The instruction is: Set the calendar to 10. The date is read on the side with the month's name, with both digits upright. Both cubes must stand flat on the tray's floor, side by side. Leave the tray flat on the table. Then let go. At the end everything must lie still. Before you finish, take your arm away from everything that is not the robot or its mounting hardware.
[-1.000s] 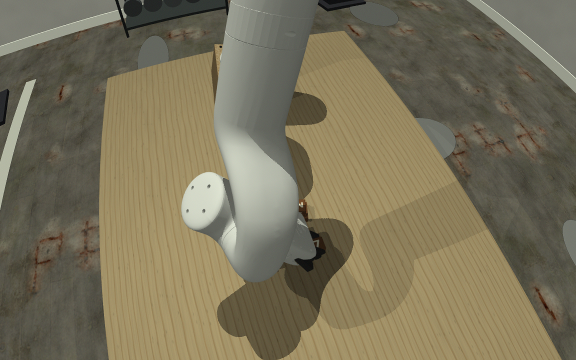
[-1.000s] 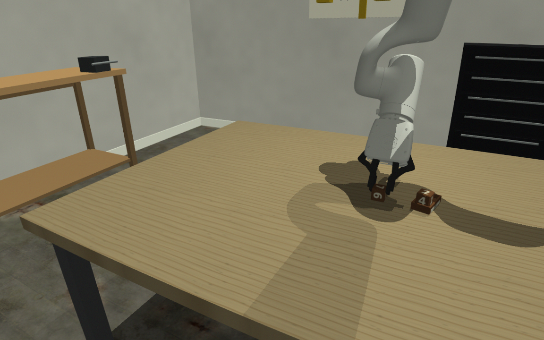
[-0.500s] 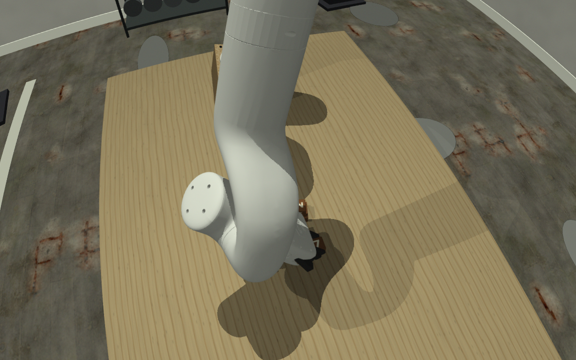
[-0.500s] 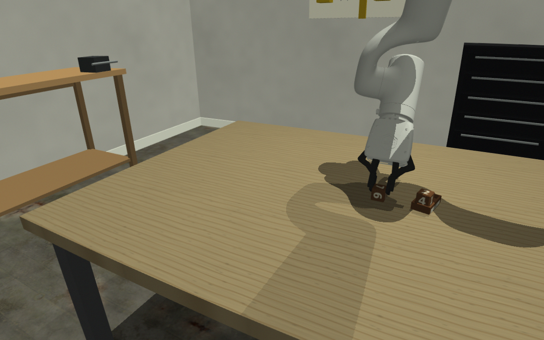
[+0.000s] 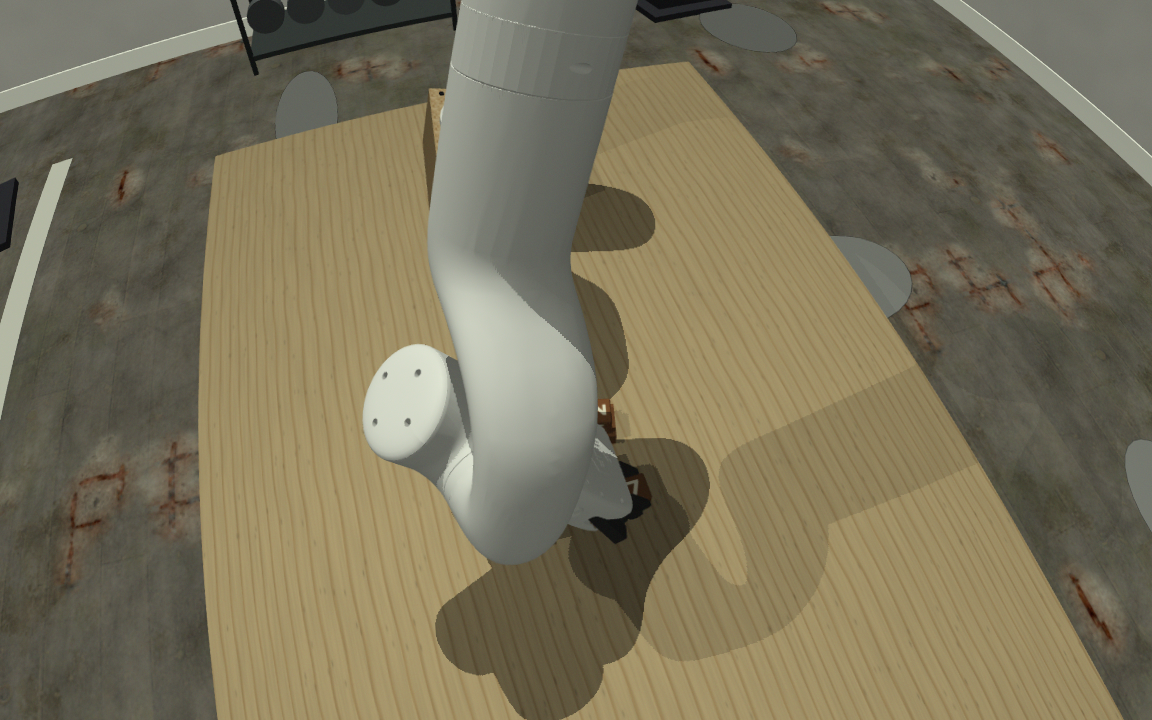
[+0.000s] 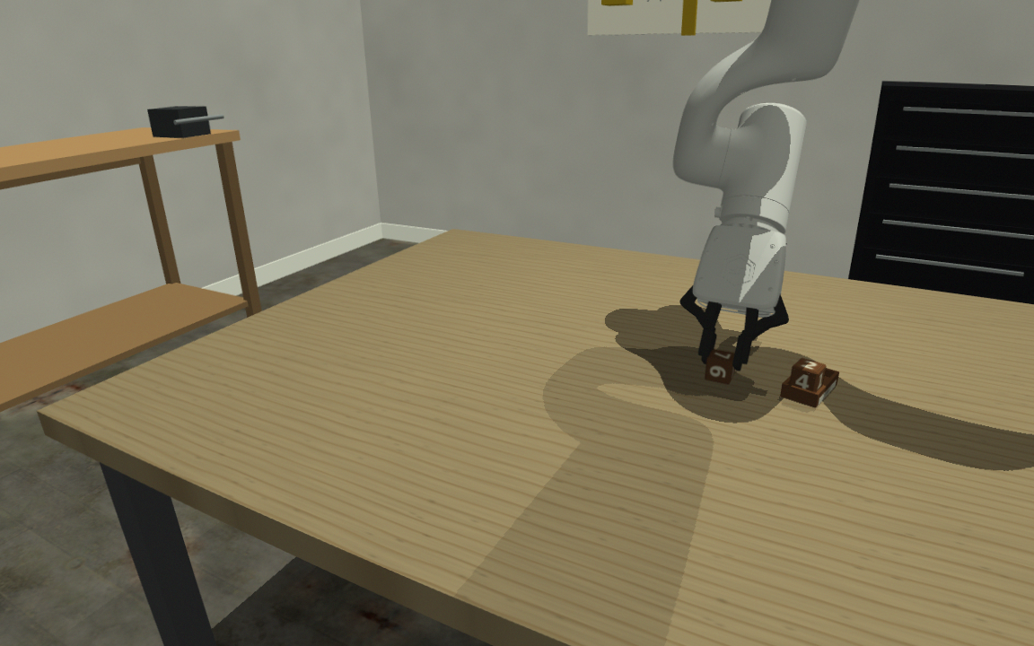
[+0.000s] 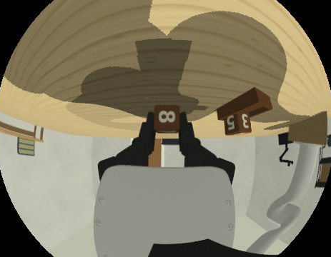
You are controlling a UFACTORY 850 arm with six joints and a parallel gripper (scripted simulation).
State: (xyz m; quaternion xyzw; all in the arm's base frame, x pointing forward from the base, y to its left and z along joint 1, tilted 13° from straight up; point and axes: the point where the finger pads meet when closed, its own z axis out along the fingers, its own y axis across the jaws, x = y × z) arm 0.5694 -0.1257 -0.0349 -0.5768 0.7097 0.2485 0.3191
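Observation:
My gripper (image 6: 723, 362) (image 7: 166, 121) is shut on a dark brown cube (image 6: 718, 370) (image 7: 166, 125) (image 5: 641, 488). This cube shows an 8 towards the wrist camera and, in the exterior view, a sideways 6 or 9 with a 7 above. It hangs low over the table or touches it; I cannot tell which. The brown tray (image 6: 799, 394) (image 7: 240, 103) stands on the table beside it, to the right in the exterior view. The other cube (image 6: 804, 379) (image 7: 237, 124) (image 5: 603, 410) sits in the tray, with 2 on top and 4 and 1 on its sides. A pale label shows on the tray's right side.
The wooden table (image 5: 320, 295) (image 6: 392, 401) carries broad arm shadows. A speckled box (image 5: 433, 134) (image 7: 308, 128) stands at the table's far end, partly behind the arm in the top view. A shelf (image 6: 87, 152) and a black drawer cabinet (image 6: 962, 192) stand beyond the table.

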